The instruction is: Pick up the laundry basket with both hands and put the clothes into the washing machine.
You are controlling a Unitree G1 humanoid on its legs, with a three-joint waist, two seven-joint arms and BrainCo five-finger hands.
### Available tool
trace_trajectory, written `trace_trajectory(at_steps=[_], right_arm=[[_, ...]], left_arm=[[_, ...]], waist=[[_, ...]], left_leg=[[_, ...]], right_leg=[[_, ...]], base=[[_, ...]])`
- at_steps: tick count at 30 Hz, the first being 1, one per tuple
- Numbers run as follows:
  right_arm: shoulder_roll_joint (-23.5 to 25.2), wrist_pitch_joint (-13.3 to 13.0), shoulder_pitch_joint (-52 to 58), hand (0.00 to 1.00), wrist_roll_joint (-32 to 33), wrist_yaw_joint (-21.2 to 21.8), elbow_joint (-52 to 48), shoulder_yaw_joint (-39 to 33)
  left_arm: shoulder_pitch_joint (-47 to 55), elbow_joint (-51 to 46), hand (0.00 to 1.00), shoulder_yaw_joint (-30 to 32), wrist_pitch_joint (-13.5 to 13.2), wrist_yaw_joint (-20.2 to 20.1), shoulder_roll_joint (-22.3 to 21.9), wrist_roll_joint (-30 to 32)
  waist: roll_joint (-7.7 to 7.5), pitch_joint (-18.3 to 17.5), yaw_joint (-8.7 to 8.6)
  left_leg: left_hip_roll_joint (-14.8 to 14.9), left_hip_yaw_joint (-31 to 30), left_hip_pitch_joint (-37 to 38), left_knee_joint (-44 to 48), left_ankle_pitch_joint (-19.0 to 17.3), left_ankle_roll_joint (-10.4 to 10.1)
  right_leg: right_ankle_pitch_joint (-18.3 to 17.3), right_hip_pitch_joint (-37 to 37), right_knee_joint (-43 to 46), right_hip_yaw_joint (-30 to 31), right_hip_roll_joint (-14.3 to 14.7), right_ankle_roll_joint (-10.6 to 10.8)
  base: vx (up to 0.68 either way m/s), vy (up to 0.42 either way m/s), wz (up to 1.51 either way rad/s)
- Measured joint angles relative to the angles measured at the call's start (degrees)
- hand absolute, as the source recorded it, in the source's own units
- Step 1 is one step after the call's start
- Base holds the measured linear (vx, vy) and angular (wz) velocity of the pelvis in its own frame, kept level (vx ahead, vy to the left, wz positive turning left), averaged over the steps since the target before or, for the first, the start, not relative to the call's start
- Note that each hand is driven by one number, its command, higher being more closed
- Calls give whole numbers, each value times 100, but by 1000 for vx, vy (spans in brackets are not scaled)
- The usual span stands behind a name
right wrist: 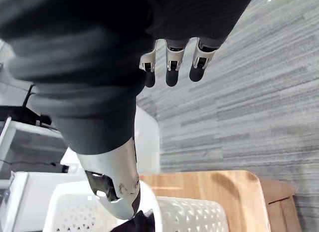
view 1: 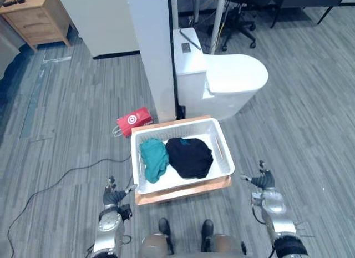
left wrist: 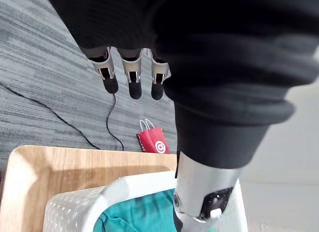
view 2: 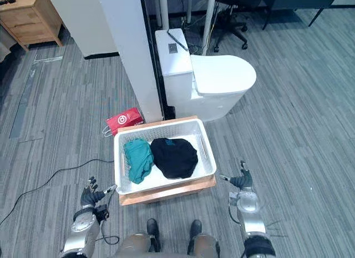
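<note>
Basket [view 1: 173,126] lies long axis nine-to-three between open, empty hands: at two o'clock from left hand [view 1: 113,196], ten o'clock from right hand [view 1: 264,181].

Grey wood-plank floor [view 1: 310,102], white square pillar [view 1: 152,52], white wall [view 1: 100,19] with black skirting, white ceramic toilet [view 1: 227,80] just beside the pillar, light wooden drawer cabinet [view 1: 36,16], black castor office chair [view 1: 239,25], red paper bag [view 1: 134,120] at the pillar's foot.

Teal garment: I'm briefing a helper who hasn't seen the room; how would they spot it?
Find the white toilet; before it a white laundry basket sits on a wooden board. Two garments lie inside: the teal garment is on the robot's left, beside the black garment.
</note>
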Motion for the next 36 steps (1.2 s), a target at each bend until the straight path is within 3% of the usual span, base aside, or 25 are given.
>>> trace_trajectory(at_steps=[6, 7, 17, 18, 28, 30, 36], right_arm=[[-56, 8, -1221, 0, -45, -177, 681, 109], [-104, 9, -1431, 0, -27, -182, 758, 112], [-317, 233, -2854, 0, 21, -220, 1777, 234], [-350, 239, -2985, 100, 16, -168, 1879, 242], [-690, 347, -3650, 100, -475, -12, 2325, 346], [-688, 379, -3546, 100, -468, -62, 1955, 335], [-419, 383, -1590, 100, -392, -428, -860, 155]], left_arm=[[-815, 450, 0, -35, 42, 249, 118, 28], [-1006, 547, 100, -138, 61, 281, 183, 29], [-2145, 838, 100, -536, 82, 368, 341, 244], [-2219, 841, 100, -553, 83, 393, 381, 245], [-2529, 637, 100, -838, 31, 486, 435, 239], [-2447, 365, 100, -838, 70, 554, 432, 238], [-764, -1488, 100, -797, 200, 596, 281, 239]], waist=[[24, 505, -4], [16, 606, -4], [19, 1035, 3], [13, 1051, 0], [67, 1173, -5], [73, 1254, -8], [62, 1316, -26]], left_leg=[[0, 7, -342, -86, 207, 45], [11, -1, -386, -98, 231, 27], [-91, -221, -660, -433, 633, 134], [-99, -274, -699, -433, 641, 133], [-189, -460, -905, -452, 715, 194], [-189, -461, -904, -452, 716, 194], [-176, -393, -665, -481, 643, 154]], right_leg=[[248, -441, 9, 103, 10, -44], [268, -487, 7, 102, 6, -16], [581, -746, -204, -29, -29, -59], [581, -758, -207, -80, -36, -58], [580, -879, -202, -232, -104, -57], [581, -880, -199, -229, -105, -57], [569, -721, -280, -32, -54, -42]], base=[[-168, 3, -10], [-149, 2, -1], [-32, 16, 8], [23, 16, 18], [10, 15, 10], [0, 0, 0], [62, -5, -14]])
